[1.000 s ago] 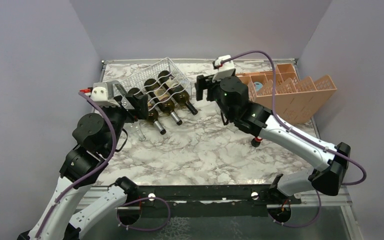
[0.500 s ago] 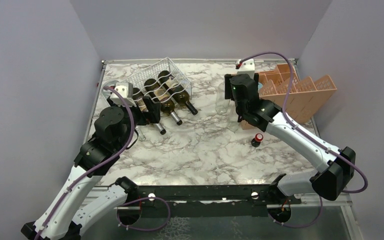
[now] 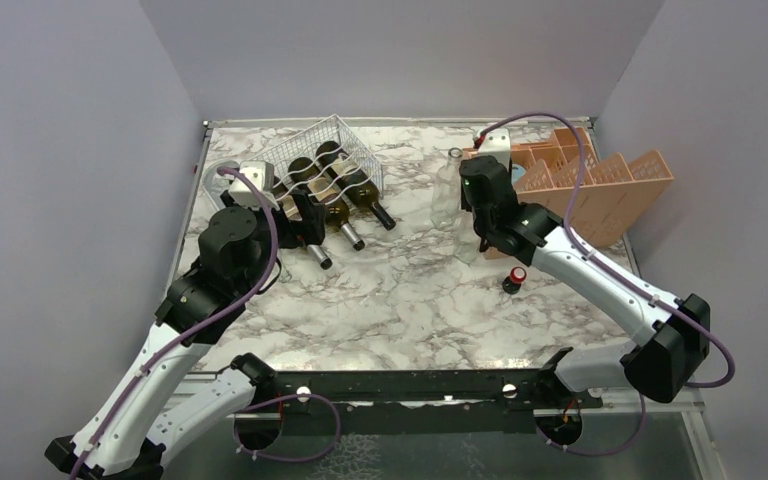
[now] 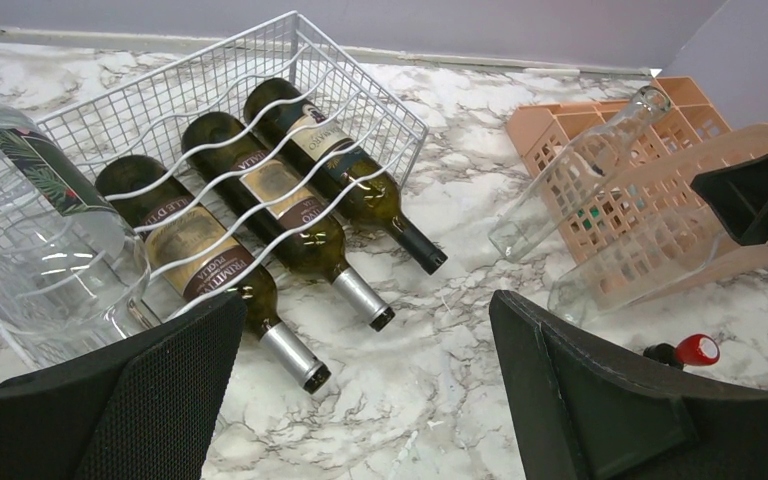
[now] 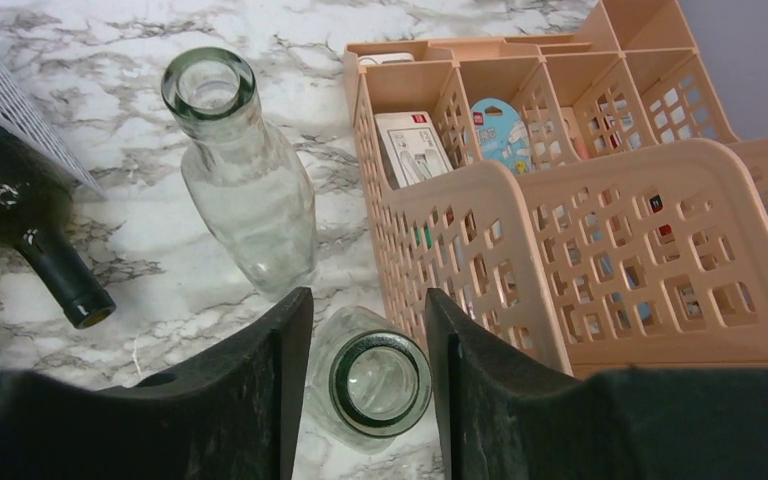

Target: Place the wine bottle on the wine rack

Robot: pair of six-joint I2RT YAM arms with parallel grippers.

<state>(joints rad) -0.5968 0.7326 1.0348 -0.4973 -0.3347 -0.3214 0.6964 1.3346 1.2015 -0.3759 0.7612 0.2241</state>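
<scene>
Though hard to tell if squeezing or just loose, got the right tool straddling the mouth of an upright clear wine bottle, well right of the wine rack on the bench. Seeing a second clear bottle standing just beside it, on the rack's side. Got the left tool spread wide just in front of the rack. Counting three dark bottles lying in the rack's cradles.
</scene>
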